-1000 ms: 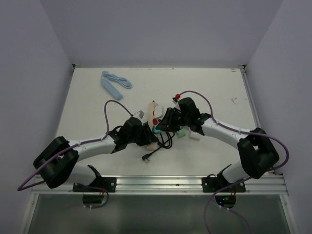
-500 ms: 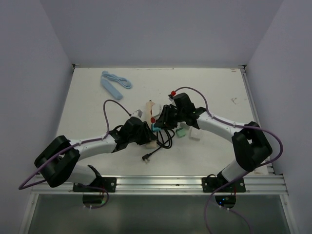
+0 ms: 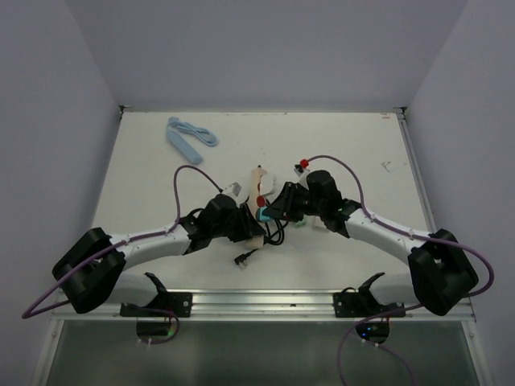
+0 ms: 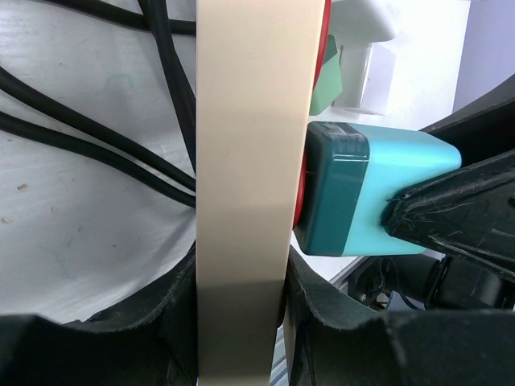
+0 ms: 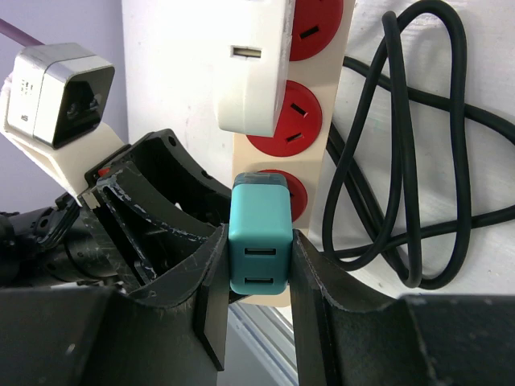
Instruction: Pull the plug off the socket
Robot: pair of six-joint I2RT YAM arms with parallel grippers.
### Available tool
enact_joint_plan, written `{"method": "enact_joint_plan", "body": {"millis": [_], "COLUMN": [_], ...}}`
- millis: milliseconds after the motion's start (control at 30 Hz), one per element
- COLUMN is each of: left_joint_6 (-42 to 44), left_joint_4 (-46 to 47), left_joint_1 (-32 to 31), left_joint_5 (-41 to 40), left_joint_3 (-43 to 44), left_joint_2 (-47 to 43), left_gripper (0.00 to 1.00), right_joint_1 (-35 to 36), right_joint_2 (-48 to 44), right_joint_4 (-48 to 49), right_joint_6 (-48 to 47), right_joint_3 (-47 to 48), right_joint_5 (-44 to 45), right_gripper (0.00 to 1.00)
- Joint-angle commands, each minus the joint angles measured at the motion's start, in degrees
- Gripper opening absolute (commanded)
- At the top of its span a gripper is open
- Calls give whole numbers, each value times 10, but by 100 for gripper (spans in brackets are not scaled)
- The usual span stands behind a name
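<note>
Teal plug [image 5: 259, 233] not out yet
Right pincer [image 5: 259, 273] squeezes it in its red socket [image 5: 297, 201]; left pincer [image 4: 241, 322] clamps the beige power strip [image 4: 249, 161].

Bright, even overhead light, faint shadows on the table [image 3: 354, 153]; wrist views soft at the fingers [image 4: 338, 322]
</note>
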Motion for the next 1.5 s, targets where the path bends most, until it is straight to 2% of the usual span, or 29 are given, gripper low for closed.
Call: {"method": "enact_joint_plan", "body": {"millis": [0, 100, 267, 367, 633, 733, 833, 1033, 1200, 1467], "left_joint_6": [-17, -16, -8, -8, -7, -4, -3, -12, -18, -13], "left_joint_4": [-214, -215, -233, -241, -241, -246, -242, -276, -256, -259], "left_joint_1": [43, 43, 41, 33, 21, 20, 21, 21, 31, 35], "left_joint_5": [-169, -170, -187, -197, -203, -206, -203, -231, -204, -206], "left_joint_3": [-54, -54, -39, -30, -15, -9, -17, -8, -23, -20], "left_joint_2": [18, 19, 20, 32, 63, 69, 60, 33, 20, 6], "left_gripper": [0, 0, 0, 0, 0, 0, 0, 0, 0, 0], "right_joint_1": [-40, -40, -40, -40, -27, -24, -30, -71, -73, -81], "right_joint_2": [-50, -43, -18, 12, 66, 68, 35, -25, -89, -100], "right_joint_4": [85, 77, -62, -159, -237, -219, -163, -140, -30, -53], "right_joint_6": [-10, -2, -29, -43, -46, -51, -64, -61, -36, -57], "right_joint_3": [-16, -9, 62, 137, 247, 244, 196, 114, 45, 52], "right_joint_5": [-20, -15, 26, 48, 95, 83, 65, 59, 57, 51], "right_gripper": [0, 0, 0, 0, 0, 0, 0, 0, 0, 0]}}
